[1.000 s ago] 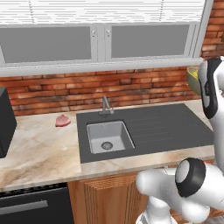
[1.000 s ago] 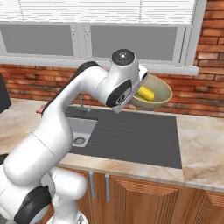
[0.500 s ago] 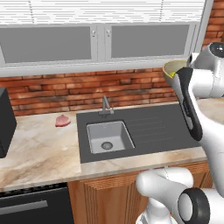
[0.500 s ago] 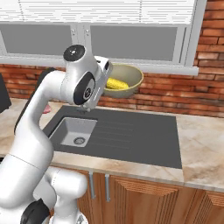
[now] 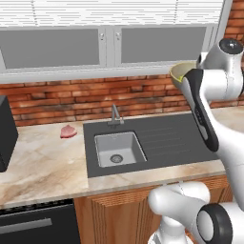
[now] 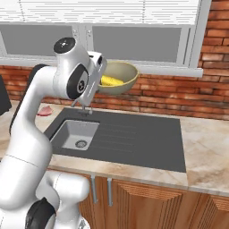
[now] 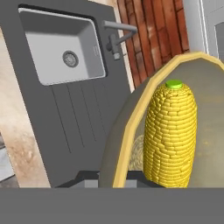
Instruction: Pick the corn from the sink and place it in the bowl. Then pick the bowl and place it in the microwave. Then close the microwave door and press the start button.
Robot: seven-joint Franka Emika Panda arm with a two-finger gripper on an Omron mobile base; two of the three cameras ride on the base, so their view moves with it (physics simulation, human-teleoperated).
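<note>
We've swung the bowl [image 6: 117, 78] left since a second ago, now up high over the sink [image 6: 75, 134]. Gripper [image 6: 99, 77] clamped on its rim, corn [image 6: 111, 81] lying inside, pink lump [image 5: 68, 131] on the surface.

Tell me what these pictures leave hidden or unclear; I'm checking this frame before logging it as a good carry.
- Tool's grip on the bowl: right base view, the hand's white body covers the contact; hand view, the bottom edge cuts it off.
- Bowl in left base view: the arm hides all but some rim.
- Corn: its lower end is cut off at the bottom of the hand view.
- Pink lump by the sink: too small to identify.
</note>
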